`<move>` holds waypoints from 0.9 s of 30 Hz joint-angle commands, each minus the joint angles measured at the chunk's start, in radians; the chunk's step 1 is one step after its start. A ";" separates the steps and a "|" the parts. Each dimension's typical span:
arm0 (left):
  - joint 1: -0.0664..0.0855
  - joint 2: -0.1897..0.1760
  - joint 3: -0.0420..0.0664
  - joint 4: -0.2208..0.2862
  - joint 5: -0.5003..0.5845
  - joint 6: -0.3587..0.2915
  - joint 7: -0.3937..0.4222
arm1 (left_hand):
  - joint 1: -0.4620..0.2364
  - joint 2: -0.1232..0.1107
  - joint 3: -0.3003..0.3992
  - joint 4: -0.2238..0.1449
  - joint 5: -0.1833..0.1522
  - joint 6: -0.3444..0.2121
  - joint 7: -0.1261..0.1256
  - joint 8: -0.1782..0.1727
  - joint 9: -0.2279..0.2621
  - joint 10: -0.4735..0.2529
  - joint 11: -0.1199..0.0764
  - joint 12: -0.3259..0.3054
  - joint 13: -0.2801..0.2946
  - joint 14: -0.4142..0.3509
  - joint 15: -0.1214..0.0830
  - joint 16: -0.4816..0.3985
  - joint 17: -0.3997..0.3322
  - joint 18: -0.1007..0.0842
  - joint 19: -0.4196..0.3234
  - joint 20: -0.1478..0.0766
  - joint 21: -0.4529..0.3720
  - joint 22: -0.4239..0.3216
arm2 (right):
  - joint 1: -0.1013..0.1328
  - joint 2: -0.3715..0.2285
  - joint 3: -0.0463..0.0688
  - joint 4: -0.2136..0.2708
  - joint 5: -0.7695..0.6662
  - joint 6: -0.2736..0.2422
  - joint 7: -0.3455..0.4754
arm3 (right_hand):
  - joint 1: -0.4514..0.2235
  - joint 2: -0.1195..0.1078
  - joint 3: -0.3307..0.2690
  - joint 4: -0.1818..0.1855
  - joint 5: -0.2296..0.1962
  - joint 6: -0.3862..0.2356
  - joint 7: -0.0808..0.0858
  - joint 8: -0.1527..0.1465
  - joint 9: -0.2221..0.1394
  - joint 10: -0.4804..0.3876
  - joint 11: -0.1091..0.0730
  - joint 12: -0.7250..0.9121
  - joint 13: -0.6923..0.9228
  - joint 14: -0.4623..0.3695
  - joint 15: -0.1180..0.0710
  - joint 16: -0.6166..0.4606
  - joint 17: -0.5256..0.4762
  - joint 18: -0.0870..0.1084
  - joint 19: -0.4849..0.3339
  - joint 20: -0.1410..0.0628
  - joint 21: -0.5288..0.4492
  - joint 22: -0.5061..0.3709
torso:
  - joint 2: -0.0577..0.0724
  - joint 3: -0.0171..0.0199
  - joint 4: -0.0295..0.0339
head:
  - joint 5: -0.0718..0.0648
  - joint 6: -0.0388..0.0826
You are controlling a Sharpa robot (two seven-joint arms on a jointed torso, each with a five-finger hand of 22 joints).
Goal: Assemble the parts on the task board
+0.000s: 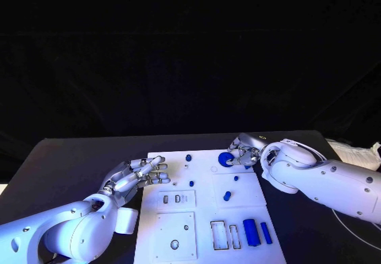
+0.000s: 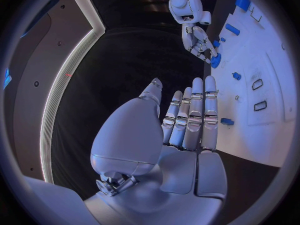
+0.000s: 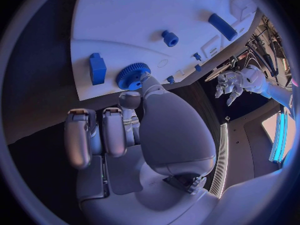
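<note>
The white task board (image 1: 206, 220) lies in the middle of the table. At its far right corner my right hand (image 1: 243, 151) pinches a blue gear (image 1: 226, 159) that sits on the board; in the right wrist view the thumb presses the gear (image 3: 132, 75) at its rim. My left hand (image 1: 143, 174) hovers at the board's left edge with straight fingers (image 2: 195, 115) and holds nothing. Small blue parts (image 1: 227, 195) lie scattered on the board. Two long blue bars (image 1: 251, 231) rest near its right front.
Empty rectangular slots (image 1: 217, 233) sit beside the bars. A blue block (image 3: 97, 68) lies close to the gear, a small peg (image 3: 169, 38) further in. White items (image 1: 359, 154) lie at the table's right edge. Bare black table (image 1: 71, 165) extends left of the board.
</note>
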 commanded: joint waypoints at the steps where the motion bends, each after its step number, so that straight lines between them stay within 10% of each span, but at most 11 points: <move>1: 0.001 0.002 0.001 0.001 0.001 0.022 0.004 | 0.004 0.008 0.000 -0.005 -0.007 -0.001 0.005 -0.006 -0.001 -0.001 0.004 -0.004 -0.001 0.001 0.005 -0.001 0.002 0.009 0.003 0.000 0.000 -0.001 | -0.001 0.007 0.000 -0.005 -0.014 0.021 -0.011 | 0.009 0.003 -0.008 0.000 0.005 0.009 -0.002 0.002 0.002 0.013 0.001 0.029 0.030 0.051 0.004 0.007 0.005 -0.015 0.012 0.000 0.008 0.096 | 0.000 -0.0007 0.0007 | 0.000 -0.001; 27: 0.001 0.004 0.001 -0.002 0.001 0.024 0.001 | 0.006 0.009 0.000 -0.008 -0.006 -0.001 0.005 -0.008 -0.001 -0.001 0.004 -0.005 -0.001 0.001 0.005 -0.003 0.003 0.009 0.002 0.001 0.000 -0.001 | -0.008 0.024 0.000 0.011 -0.131 -0.004 -0.023 | 0.111 0.073 0.069 -0.059 -0.057 0.140 -0.034 0.049 0.023 0.146 -0.026 0.448 0.423 0.064 -0.017 0.051 0.095 -0.031 0.061 -0.018 0.038 0.168 | 0.001 -0.0003 0.0015 | -0.001 -0.005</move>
